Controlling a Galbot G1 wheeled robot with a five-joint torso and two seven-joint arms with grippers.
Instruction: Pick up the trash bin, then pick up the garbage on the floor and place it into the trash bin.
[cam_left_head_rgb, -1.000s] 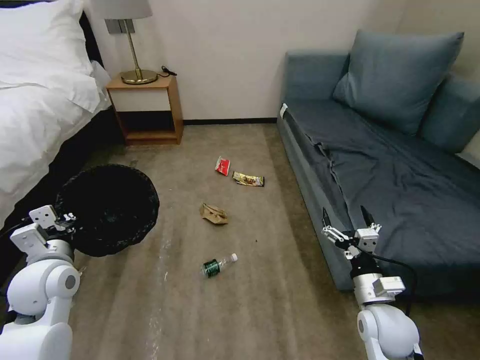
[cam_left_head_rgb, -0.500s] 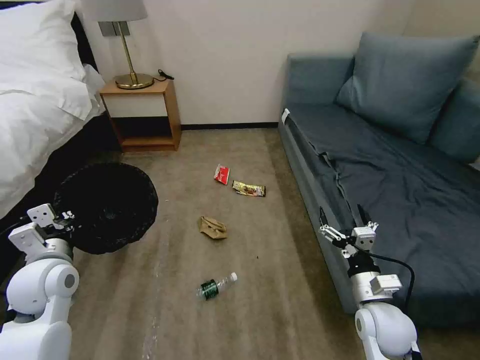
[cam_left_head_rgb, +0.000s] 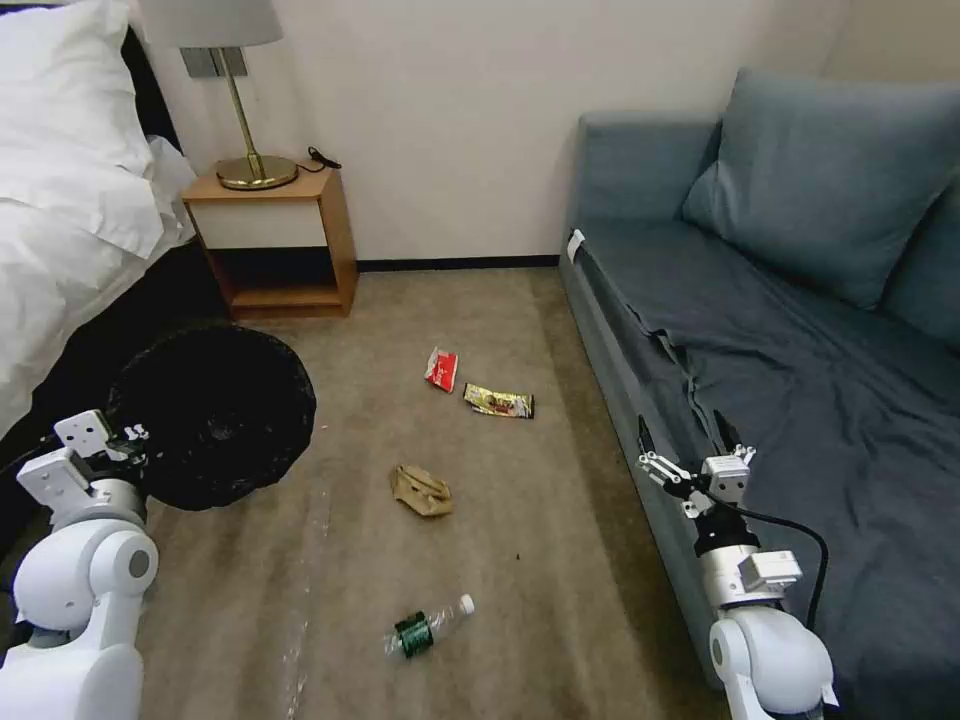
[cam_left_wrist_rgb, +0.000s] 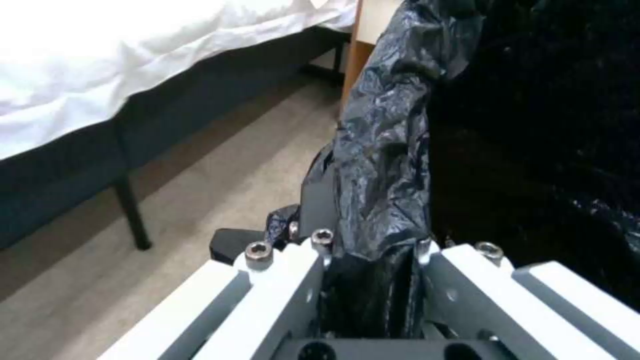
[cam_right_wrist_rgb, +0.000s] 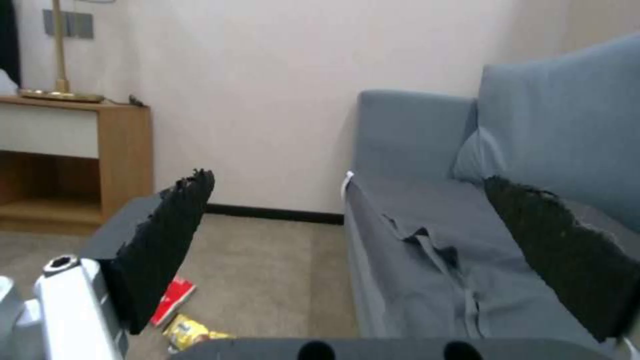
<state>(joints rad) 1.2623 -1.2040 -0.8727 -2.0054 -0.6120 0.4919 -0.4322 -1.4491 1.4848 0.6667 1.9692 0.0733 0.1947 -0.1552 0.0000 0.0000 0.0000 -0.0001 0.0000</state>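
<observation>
A plain pale wall (cam_left_head_rgb: 450, 120) with a dark skirting meets a beige carpet (cam_left_head_rgb: 560, 560). A bed (cam_left_head_rgb: 60, 200) with white linen stands on the left, beside a wooden nightstand (cam_left_head_rgb: 270, 240) bearing a brass lamp (cam_left_head_rgb: 235, 90). A blue sofa (cam_left_head_rgb: 800, 330) with cushions (cam_left_head_rgb: 830, 180) fills the right.

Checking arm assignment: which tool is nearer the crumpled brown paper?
Close call, probably the right tool, open beside the sofa. The left tool grips the bin, across the paper.

Crinkly glossy black plastic lines the trash bin (cam_left_head_rgb: 212, 415); crumpled brown paper (cam_left_head_rgb: 421, 490).
</observation>
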